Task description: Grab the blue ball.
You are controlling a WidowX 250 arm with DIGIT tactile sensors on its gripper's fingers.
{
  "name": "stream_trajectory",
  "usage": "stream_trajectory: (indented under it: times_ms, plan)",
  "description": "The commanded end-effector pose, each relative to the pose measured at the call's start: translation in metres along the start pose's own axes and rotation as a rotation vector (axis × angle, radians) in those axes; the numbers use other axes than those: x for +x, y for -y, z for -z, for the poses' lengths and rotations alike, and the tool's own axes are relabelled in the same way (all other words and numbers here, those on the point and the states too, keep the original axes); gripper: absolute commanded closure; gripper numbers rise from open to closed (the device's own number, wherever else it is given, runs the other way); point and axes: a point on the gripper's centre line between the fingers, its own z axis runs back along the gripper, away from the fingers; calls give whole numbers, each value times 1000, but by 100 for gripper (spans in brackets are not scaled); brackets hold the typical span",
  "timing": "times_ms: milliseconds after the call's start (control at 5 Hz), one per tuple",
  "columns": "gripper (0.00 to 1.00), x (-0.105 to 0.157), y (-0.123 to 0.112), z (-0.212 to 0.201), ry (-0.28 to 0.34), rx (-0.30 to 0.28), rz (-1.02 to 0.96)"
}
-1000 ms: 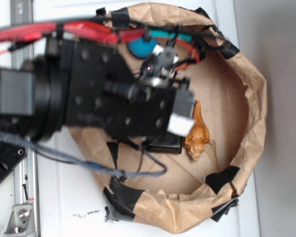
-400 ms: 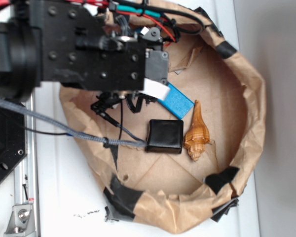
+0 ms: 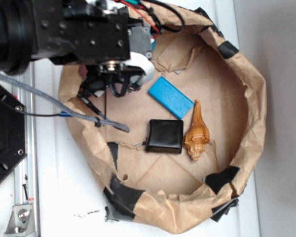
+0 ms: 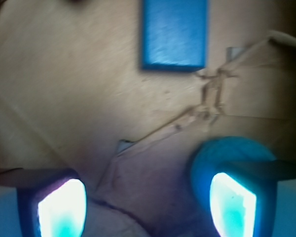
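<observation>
1. Blue ball [image 4: 232,155]: seen in wrist view, lower right, just behind the right fingertip [image 4: 233,205]; mostly hidden under arm in exterior view.
2. Pincer [image 4: 147,205]: spread, nothing between the tips; ball sits off-centre at one tip, contact unclear.
3. Blue block [image 3: 170,97]: flat on brown paper liner [image 3: 251,98], apart from ball.
4. Black box [image 3: 165,136] w/ shell [image 3: 197,131] just beside it.

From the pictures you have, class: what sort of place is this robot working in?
Probably a lab robot test bench: a pen of crumpled brown paper patched with black tape, a metal rail on a white table, and small practice props, a blue block and a seashell.
</observation>
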Motion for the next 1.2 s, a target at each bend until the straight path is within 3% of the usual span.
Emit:
stream_trajectory:
  times_ms: [0,400,600,800,1000]
  plan:
    - [0,10,-25,24,-27,29,8]
    - [0,20,-43,32,-48,36,13]
    - [28,7,-40,53,-86,-20,-26]
    - [100,-5,-38,75,-129,-66,-74]
    - [100,1,-37,67,-125,-58,-80]
